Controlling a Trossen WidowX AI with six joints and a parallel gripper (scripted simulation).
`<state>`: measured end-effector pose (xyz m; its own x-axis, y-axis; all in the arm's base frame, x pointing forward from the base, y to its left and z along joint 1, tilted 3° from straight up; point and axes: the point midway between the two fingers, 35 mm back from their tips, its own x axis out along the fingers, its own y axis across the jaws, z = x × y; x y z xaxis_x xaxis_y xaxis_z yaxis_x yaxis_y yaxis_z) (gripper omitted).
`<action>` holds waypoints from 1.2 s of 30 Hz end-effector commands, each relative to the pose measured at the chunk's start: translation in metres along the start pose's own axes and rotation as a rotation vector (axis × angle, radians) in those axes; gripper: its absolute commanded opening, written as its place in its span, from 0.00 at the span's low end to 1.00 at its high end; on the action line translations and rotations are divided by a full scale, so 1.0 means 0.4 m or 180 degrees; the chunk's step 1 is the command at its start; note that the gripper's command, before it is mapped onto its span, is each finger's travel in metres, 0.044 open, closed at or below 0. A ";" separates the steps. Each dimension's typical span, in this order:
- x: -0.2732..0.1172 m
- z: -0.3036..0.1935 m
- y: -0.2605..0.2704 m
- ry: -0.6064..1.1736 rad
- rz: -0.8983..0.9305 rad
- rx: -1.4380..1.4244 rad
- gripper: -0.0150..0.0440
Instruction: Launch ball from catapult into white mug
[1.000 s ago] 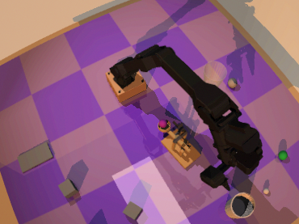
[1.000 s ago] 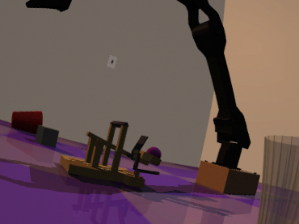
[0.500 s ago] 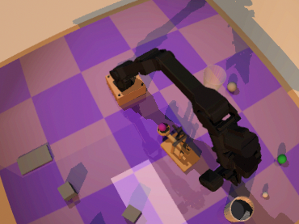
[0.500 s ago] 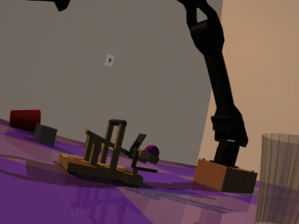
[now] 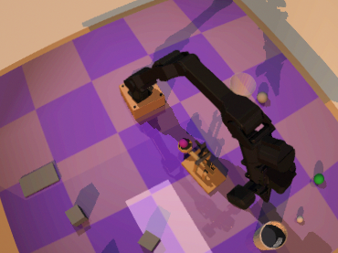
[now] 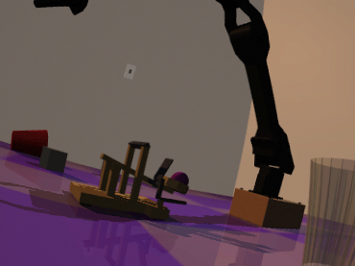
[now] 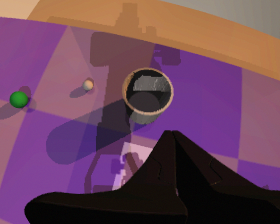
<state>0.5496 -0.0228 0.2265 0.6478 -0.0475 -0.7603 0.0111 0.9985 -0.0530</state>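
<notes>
The magenta ball sits in the cup at the catapult arm's end nearer the robot base. The wooden catapult stands on the checkered floor, its other end toward the lower right in the top view. The white mug stands upright farther to the lower right, its inside dark and grey. My gripper is shut and empty, high above the floor. In the wrist view its tips appear just below and right of the mug. In the top view the arm hides the fingertips.
A green ball and small pale ball lie near the mug. A clear ribbed cup stands beside a beige ball. Grey blocks lie left. A red cup lies beyond the catapult.
</notes>
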 end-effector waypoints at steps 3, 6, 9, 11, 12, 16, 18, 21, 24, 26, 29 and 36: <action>0.016 -0.087 0.060 0.0380 -0.0029 -0.0432 0.25; 0.016 -0.128 0.085 0.0552 -0.0044 -0.0651 0.25; 0.015 -0.169 0.108 0.0723 -0.0056 -0.0877 0.25; 0.012 -0.197 0.122 0.0836 -0.0063 -0.1031 0.25; 0.011 -0.211 0.130 0.0893 -0.0064 -0.1109 0.25; 0.004 -0.266 0.158 0.1119 -0.0065 -0.1426 0.25; -0.001 -0.294 0.170 0.1231 -0.0065 -0.1589 0.25; -0.010 -0.335 0.187 0.1398 -0.0062 -0.1838 0.25; -0.021 -0.376 0.202 0.1564 -0.0056 -0.2092 0.25; -0.030 -0.402 0.211 0.1674 -0.0052 -0.2265 0.25; -0.043 -0.442 0.222 0.1838 -0.0043 -0.2527 0.25; -0.080 -0.529 0.239 0.2216 -0.0016 -0.3156 0.25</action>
<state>0.3861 0.0674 0.1145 0.1363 -0.3178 -0.9383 -0.7112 0.6280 -0.3160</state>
